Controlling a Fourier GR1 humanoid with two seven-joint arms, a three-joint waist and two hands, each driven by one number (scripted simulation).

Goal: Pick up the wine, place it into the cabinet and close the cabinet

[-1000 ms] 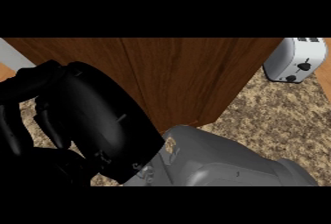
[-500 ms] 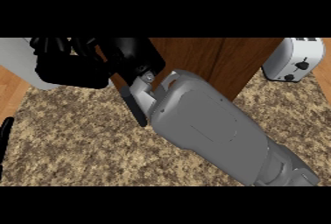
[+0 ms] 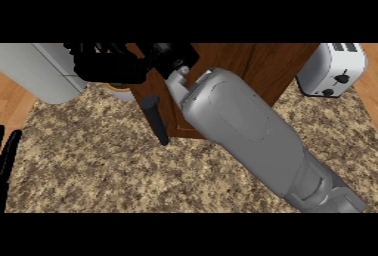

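Reaching diagonally from lower right of frame to upper left, grey right forearm (image 3: 251,135) crosses speckled worktop (image 3: 96,170). Right hand (image 3: 118,62) black, at top left, in front of wooden cabinet (image 3: 251,70); fingers curled, but cannot tell what they hold. Wine not clearly seen; small orange-green patch just under hand, cannot tell what it is. Dark cabinet handle (image 3: 155,120) upright below hand. Left hand (image 3: 7,155) only as black fingers at left edge, straight. White toaster (image 3: 332,70) upper right. Grey appliance (image 3: 37,70) upper left.
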